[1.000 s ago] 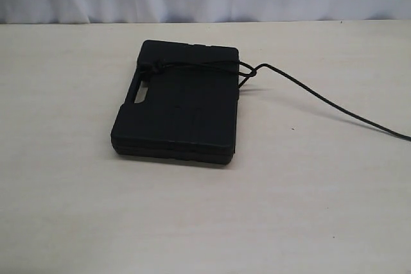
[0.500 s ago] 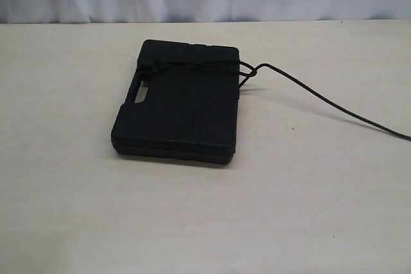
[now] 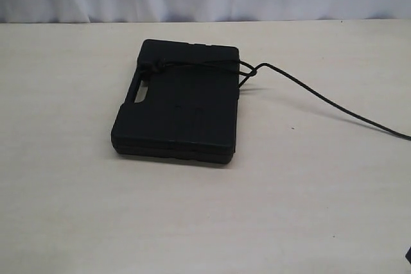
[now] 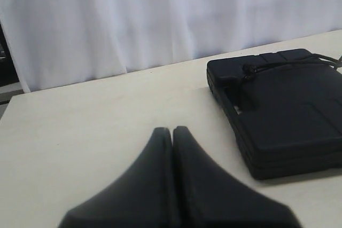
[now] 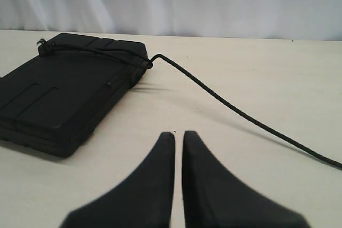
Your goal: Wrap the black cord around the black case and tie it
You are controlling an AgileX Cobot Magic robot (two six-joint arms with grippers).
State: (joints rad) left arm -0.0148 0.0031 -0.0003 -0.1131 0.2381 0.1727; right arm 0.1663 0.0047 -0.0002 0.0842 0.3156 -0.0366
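The black case [image 3: 176,110] lies flat on the counter [image 3: 289,210]. The black cord [image 3: 266,65] goes across its far end and trails off right. The left tool [image 4: 172,130] and right tool [image 5: 178,134] are closed, empty.

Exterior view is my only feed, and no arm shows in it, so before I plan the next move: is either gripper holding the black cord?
Observer: No. The left gripper has its jaws shut on nothing, back from the black case.
Operator: And the right one?
Observer: The right gripper is shut and empty too; the black cord trails across the table ahead of it, untouched.
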